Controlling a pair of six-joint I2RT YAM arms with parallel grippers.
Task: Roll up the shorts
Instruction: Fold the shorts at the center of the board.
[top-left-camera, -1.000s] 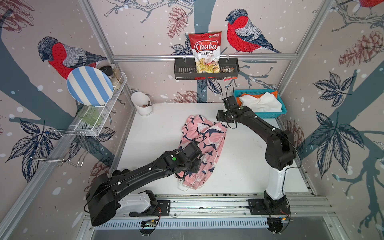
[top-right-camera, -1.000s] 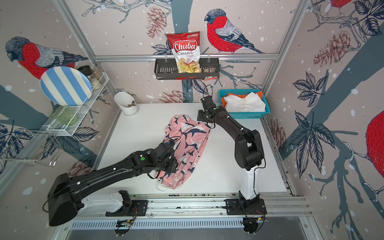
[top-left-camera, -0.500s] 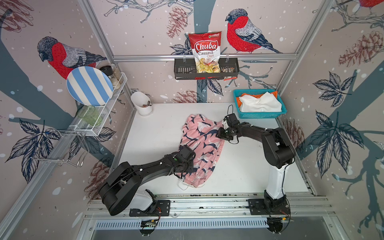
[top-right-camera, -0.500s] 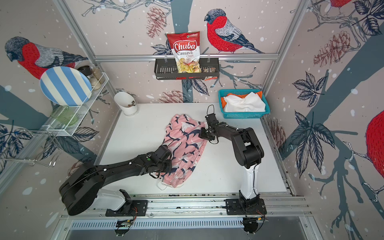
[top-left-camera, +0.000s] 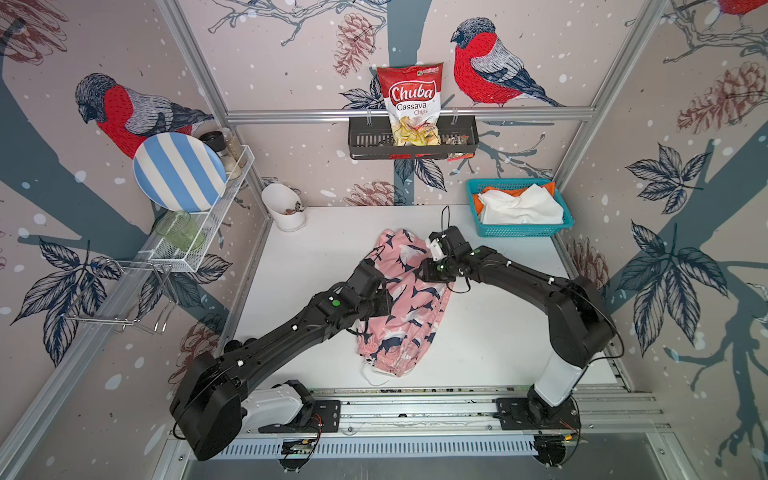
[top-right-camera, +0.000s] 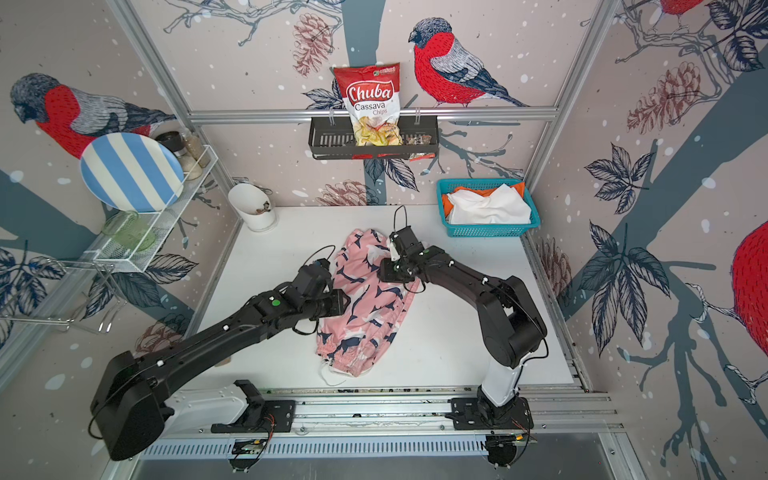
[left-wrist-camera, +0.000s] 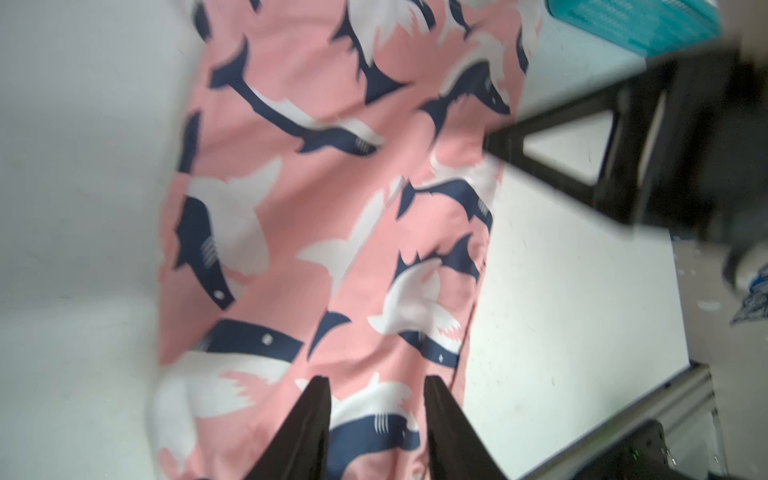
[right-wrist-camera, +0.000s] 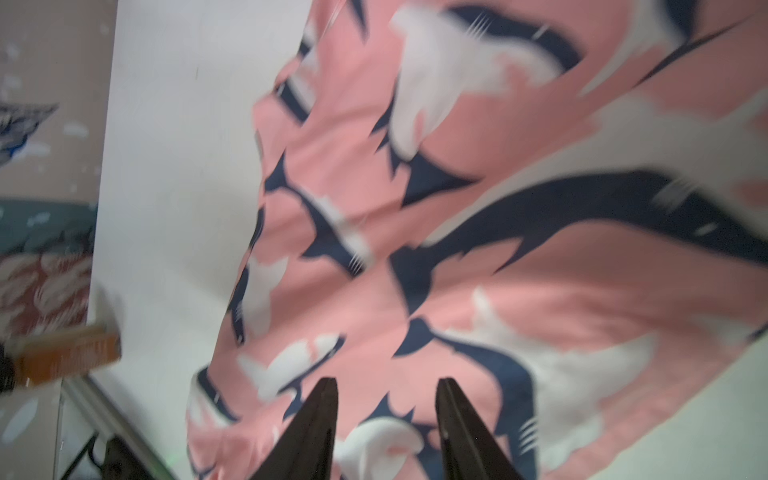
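Right arm (top-left-camera: 519, 274) came inward over pink shorts (top-left-camera: 409, 307); both arms' jaws half-open, seemingly gripping nothing. Smoothing step; next needs pinching one end.

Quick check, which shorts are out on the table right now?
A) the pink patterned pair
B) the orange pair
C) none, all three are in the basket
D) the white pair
A: the pink patterned shorts lie spread on the white table, while the white shorts and orange shorts sit in the teal basket.
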